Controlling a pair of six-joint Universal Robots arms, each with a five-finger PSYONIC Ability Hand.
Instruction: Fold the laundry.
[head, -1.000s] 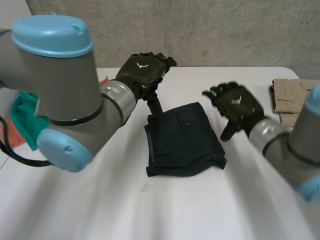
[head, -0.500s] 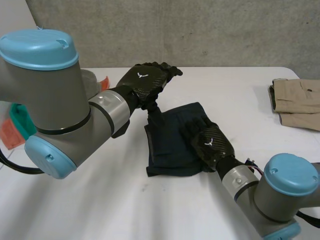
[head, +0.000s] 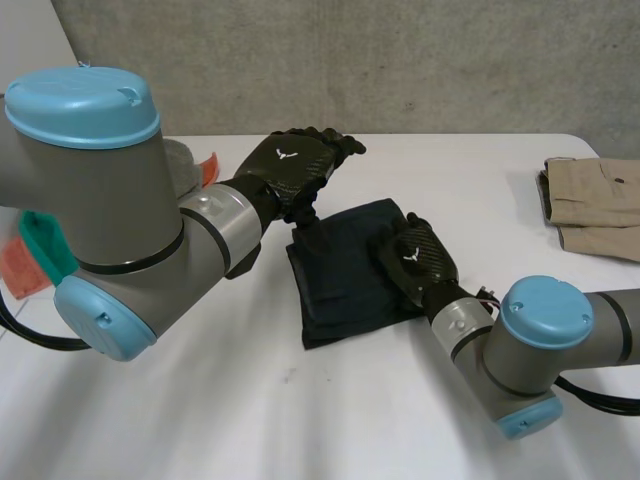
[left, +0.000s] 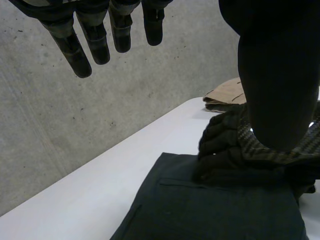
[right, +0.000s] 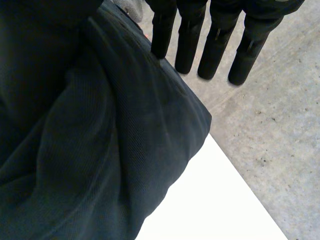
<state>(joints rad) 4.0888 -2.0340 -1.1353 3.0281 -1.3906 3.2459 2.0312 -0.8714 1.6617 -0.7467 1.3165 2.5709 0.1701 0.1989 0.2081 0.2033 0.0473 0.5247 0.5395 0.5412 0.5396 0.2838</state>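
Dark folded garment (head: 343, 275) on white surface (head: 200, 420); left hand (head: 287, 165) above its far corner, fingers straight, gripping nothing; right hand (head: 416, 260) laid flat on its right edge, fingers extended

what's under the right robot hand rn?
The folded dark garment, on the white table. The right robot hand lies flat on its right side, fingers straight; the cloth beneath its palm is hidden.

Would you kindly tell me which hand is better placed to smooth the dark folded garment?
Probably the right hand: it rests on the dark garment with straight fingers. The left hand hovers above its far corner, fingers clear of it.
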